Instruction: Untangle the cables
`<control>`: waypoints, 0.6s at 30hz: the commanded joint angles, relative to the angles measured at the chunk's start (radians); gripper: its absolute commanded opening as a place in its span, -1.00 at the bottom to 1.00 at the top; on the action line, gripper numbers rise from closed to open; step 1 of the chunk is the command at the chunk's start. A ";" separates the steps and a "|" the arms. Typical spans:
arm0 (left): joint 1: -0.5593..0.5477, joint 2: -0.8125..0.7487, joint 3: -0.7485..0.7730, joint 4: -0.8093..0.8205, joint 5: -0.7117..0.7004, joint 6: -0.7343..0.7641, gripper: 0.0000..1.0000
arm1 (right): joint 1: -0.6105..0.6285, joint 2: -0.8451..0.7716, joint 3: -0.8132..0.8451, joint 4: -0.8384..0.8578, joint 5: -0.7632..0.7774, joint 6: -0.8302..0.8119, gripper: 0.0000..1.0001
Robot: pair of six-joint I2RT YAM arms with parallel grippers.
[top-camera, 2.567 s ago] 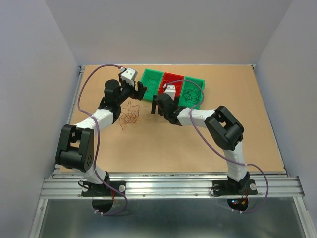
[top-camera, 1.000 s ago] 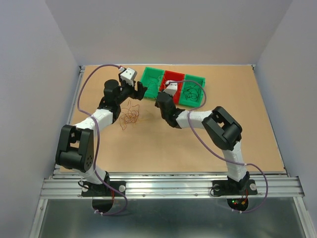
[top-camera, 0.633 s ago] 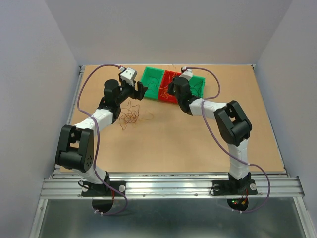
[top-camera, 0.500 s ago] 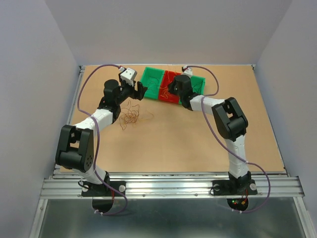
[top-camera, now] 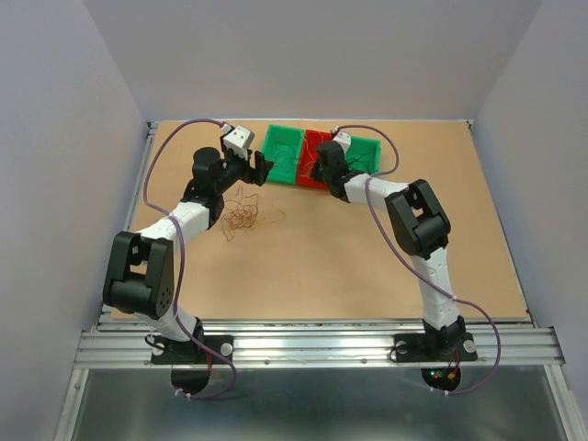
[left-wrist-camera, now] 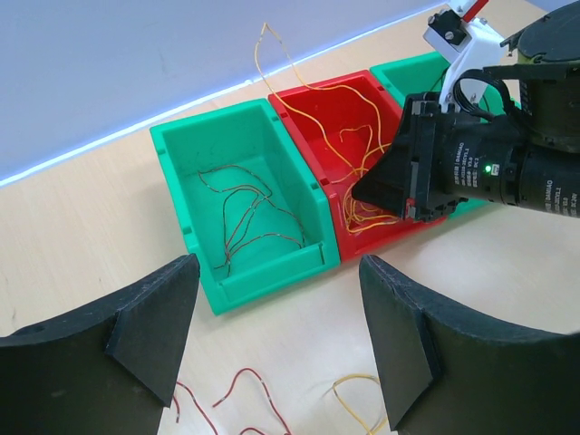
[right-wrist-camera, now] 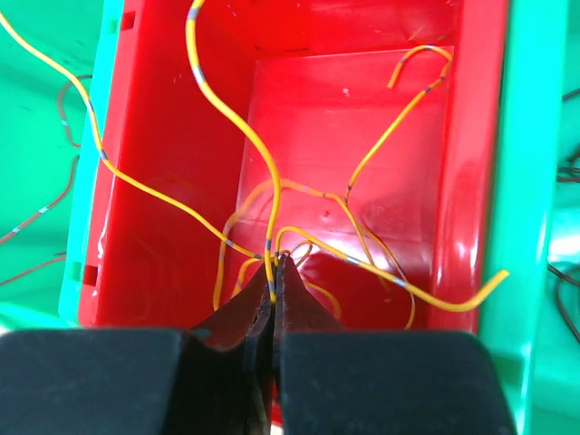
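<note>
A clump of thin curly cables [top-camera: 242, 214], orange, red and dark, lies on the table in front of my left gripper [top-camera: 261, 170]. In the left wrist view that gripper [left-wrist-camera: 272, 349] is open and holds nothing, with a red strand [left-wrist-camera: 237, 385] and a yellow strand [left-wrist-camera: 358, 385] on the table beneath it. My right gripper [right-wrist-camera: 275, 270] is shut on a yellow cable [right-wrist-camera: 274, 217] inside the red bin [right-wrist-camera: 163, 109], where more yellow strands lie. In the top view my right gripper [top-camera: 318, 175] hangs over that red bin [top-camera: 312, 145].
Three bins stand in a row at the back: a green one [left-wrist-camera: 181, 172] with reddish-brown strands, the red one, and another green one [top-camera: 371, 152] with dark strands. Yellow strands arch above the red bin's rim. Purple cables run along both arms.
My right gripper has moved a short way at the bins and is now over the red bin, no longer open but shut on the yellow cable. The left arm has stayed put.
</note>
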 commanded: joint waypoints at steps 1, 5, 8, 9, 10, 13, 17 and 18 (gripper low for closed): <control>0.002 -0.040 0.005 0.041 0.018 0.004 0.64 | 0.061 -0.011 0.083 -0.113 0.195 -0.084 -0.99; 0.001 -0.028 0.017 0.029 0.032 0.009 0.65 | 0.085 0.008 0.142 -0.204 0.244 -0.137 -0.99; 0.001 -0.009 0.033 0.010 0.032 0.007 0.65 | 0.088 0.051 0.189 -0.282 0.247 -0.151 -0.99; 0.001 -0.008 0.034 0.009 0.034 0.009 0.64 | 0.087 0.056 0.196 -0.291 0.246 -0.153 -0.99; 0.001 -0.005 0.033 0.007 0.032 0.010 0.65 | 0.088 0.062 0.195 -0.307 0.238 -0.154 -0.99; 0.001 -0.006 0.036 0.007 0.029 0.012 0.64 | 0.088 0.073 0.189 -0.330 0.208 -0.168 -0.99; 0.001 -0.006 0.036 0.006 0.027 0.012 0.65 | 0.096 0.078 0.172 -0.393 0.128 -0.196 -0.99; 0.001 -0.005 0.036 0.006 0.029 0.013 0.65 | 0.099 0.072 0.167 -0.405 0.113 -0.206 -0.99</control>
